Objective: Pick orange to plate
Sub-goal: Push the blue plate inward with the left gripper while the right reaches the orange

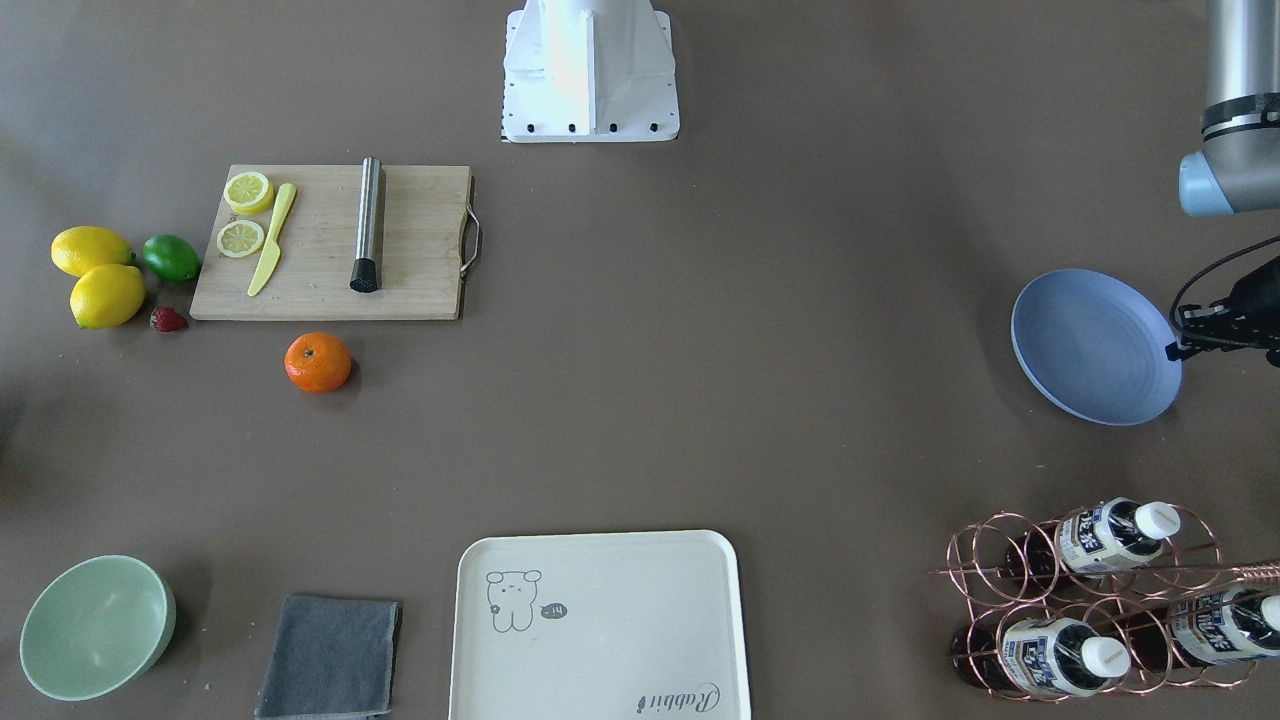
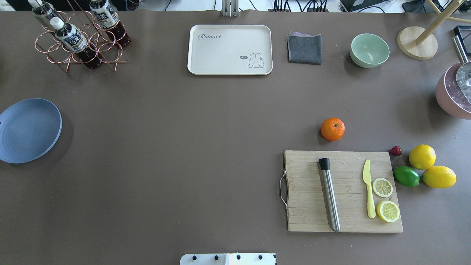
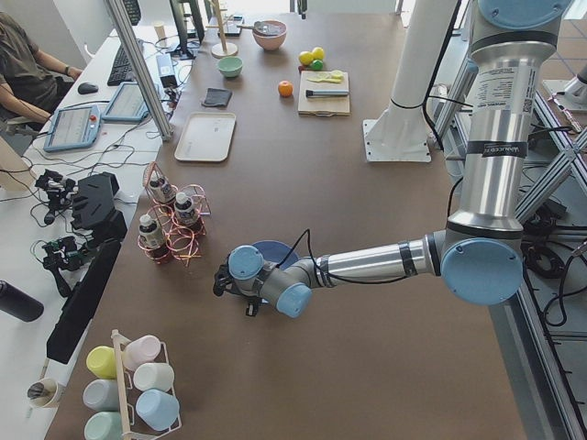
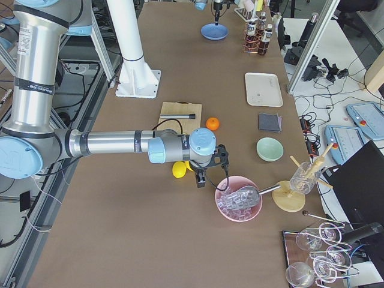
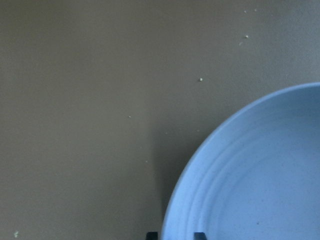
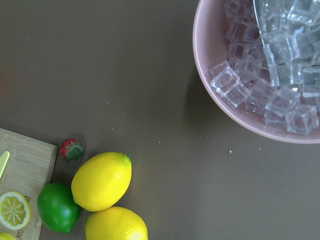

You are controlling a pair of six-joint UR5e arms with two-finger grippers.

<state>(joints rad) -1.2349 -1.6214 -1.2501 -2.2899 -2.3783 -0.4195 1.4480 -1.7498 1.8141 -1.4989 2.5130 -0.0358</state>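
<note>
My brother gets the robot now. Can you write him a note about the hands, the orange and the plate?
Left gripper: closed on the rim of the plate.
Right gripper: above the table between the lemons and the pink ice bowl; open.
Orange: on the table beside the cutting board, untouched.
Plate: empty, at the robot's left end.
Done: plate gripped by the rim. Left: grasp the orange, carry it across, set it on the plate.
</note>
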